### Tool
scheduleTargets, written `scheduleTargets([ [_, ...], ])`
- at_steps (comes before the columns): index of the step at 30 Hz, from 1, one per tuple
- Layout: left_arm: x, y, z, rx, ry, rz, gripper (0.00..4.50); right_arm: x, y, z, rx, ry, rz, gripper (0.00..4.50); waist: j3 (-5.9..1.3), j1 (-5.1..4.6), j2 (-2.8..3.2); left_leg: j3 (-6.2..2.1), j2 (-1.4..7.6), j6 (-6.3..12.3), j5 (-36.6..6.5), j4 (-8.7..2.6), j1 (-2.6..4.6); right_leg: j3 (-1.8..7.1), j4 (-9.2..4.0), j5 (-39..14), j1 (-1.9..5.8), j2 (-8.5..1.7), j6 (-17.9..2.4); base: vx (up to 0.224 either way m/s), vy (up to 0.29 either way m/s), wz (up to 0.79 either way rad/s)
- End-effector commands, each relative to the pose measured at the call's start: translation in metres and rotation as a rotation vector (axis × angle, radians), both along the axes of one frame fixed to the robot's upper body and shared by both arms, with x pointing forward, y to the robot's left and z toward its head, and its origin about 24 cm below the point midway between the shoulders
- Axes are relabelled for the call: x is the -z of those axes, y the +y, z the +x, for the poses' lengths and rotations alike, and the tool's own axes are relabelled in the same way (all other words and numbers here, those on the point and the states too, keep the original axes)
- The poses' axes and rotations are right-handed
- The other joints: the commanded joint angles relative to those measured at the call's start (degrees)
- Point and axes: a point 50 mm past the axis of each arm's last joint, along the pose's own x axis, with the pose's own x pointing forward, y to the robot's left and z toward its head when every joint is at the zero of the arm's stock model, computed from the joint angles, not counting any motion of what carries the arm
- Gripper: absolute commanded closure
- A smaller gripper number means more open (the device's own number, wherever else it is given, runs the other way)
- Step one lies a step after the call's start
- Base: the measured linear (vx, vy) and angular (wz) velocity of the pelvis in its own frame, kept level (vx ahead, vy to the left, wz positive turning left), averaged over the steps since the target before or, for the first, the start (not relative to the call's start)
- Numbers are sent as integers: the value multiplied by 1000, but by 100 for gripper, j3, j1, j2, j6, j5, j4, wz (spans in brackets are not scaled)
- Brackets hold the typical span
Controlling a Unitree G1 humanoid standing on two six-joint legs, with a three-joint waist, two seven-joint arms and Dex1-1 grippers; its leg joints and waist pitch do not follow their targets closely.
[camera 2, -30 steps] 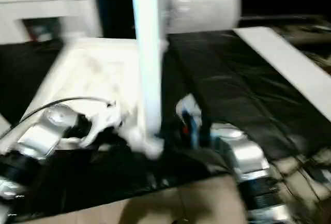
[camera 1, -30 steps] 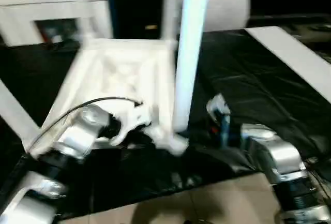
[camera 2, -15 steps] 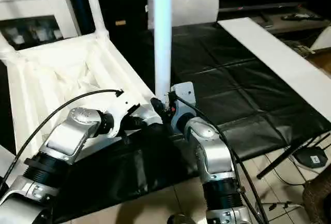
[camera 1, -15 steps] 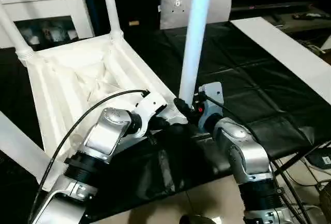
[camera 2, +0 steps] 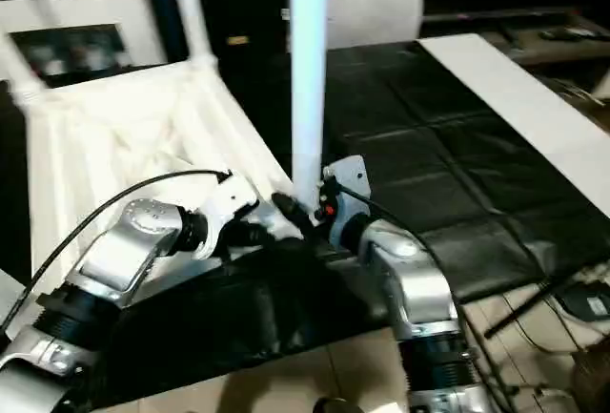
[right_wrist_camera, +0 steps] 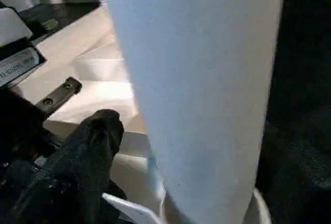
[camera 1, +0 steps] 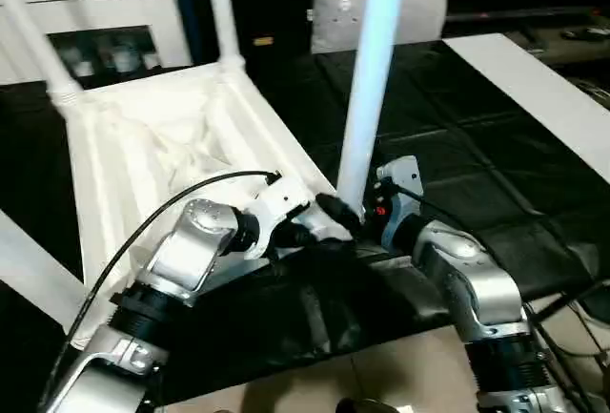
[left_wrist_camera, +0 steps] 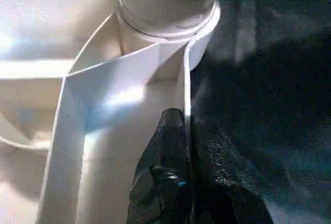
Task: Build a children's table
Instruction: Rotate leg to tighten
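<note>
While the left gripper [left_wrist_camera: 183, 146] has its black fingers [left_wrist_camera: 165, 151] pinched on the thin raised rim of the white children's tabletop [camera 1: 152, 136], the right gripper [camera 1: 355, 215] sits at the base of an upright white leg [camera 1: 367, 89]; its fingers are opening, not closed on that leg. The rim held lies just beside the round corner socket [left_wrist_camera: 165, 14] where this leg stands. The tabletop lies upside down, ribbed underside up, on a black sheet [camera 1: 457, 146]. Two more legs [camera 1: 221, 8] rise from its far corners. Beyond sit a grey-white pillow-like bag [camera 1: 424, 3] and, to the right, a flat white board strip [camera 1: 534, 79].
</note>
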Motion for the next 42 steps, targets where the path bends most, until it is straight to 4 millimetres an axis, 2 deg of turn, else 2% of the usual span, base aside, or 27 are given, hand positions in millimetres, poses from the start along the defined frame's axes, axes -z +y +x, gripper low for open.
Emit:
scheduleTargets([
  [1,-12,-7,-6,180,-34,-63,450,-7,-7,-4,-97,-28,4,16,-356,6,26,-1,163,444,-745,-377,55,323,-342,-1257,368,-341,-1181,0,0,0],
  [2,-12,-7,-6,180,-34,-63,450,-7,-7,-4,-97,-28,4,8,-356,33,31,-4,175,468,-746,-382,56,320,-337,-1207,376,-340,-1185,0,0,0],
  [3,-11,-1,-10,249,-22,-52,450,-10,-14,-7,-181,-30,-2,8,-362,48,42,-4,172,459,-716,-379,48,321,-317,-1155,382,-342,-1195,0,0,0],
  [6,-9,4,-12,310,-20,-29,450,-12,-21,-10,-251,-34,-11,8,-369,138,45,10,178,483,-771,-377,79,326,-318,-1113,374,-347,-1200,0,0,0],
  [9,-7,16,-14,413,-17,43,450,-14,-33,-12,-381,-33,-62,8,-365,177,57,-1,187,432,-782,-386,70,322,-309,-1175,380,-357,-1200,0,0,0],
  [10,-7,16,-14,413,-17,43,450,-14,-33,-12,-381,-33,-62,8,-366,190,55,2,177,436,-817,-380,81,311,-325,-1218,368,-344,-1188,0,0,0],
  [12,-8,23,-17,518,1,88,450,-13,-38,-17,-541,4,-102,8,-371,224,38,8,178,447,-848,-378,74,318,-316,-1251,394,-351,-1202,0,0,0],
  [14,-9,24,-19,551,8,94,450,-13,-39,-17,-586,24,-104,8,-360,240,36,15,190,451,-857,-377,65,317,-304,-1256,390,-358,-1237,0,0,0],
  [17,-10,23,-22,608,21,102,450,-11,-38,-17,-635,53,-110,43,-368,262,24,16,199,400,-829,-374,66,314,-304,-1353,387,-370,-1240,0,0,0],
  [22,-10,23,-22,649,19,115,450,-8,-37,-16,-679,80,-123,86,-385,261,5,18,204,418,-679,-361,51,314,-263,-1105,397,-364,-1325,0,0,0],
  [25,-12,24,-20,658,10,120,450,-8,-35,-16,-709,87,-119,110,-374,268,8,19,198,422,-712,-362,46,309,-277,-1222,391,-366,-1300,0,0,0],
  [26,-12,24,-19,661,8,121,450,-8,-35,-17,-719,88,-115,128,-371,267,-13,24,195,407,-772,-361,56,309,-289,-1360,386,-368,-1269,0,0,0],
  [29,-12,25,-19,669,7,122,450,-7,-31,-17,-745,90,-96,148,-372,278,-2,23,203,386,-771,-363,59,309,-300,-1449,380,-367,-1214,0,0,0],
  [34,-12,25,-18,673,7,124,450,-6,-25,-17,-774,88,-91,180,-384,286,4,20,212,408,-661,-361,50,307,-265,-1216,383,-368,-1286,0,0,0],
  [37,-12,26,-18,673,6,124,450,-5,-23,-17,-783,87,-88,214,-377,286,1,23,207,392,-707,-365,51,308,-277,-1281,384,-368,-1269,0,0,0],
  [40,-11,27,-17,673,6,124,450,-5,-22,-17,-791,81,-87,221,-378,280,-1,22,204,365,-746,-367,50,307,-284,-1359,387,-371,-1232,0,0,0],
  [42,-11,28,-17,673,6,125,450,-5,-19,-17,-796,71,-86,246,-371,280,3,22,202,352,-777,-368,51,308,-296,-1414,382,-375,-1221,0,0,0],
])
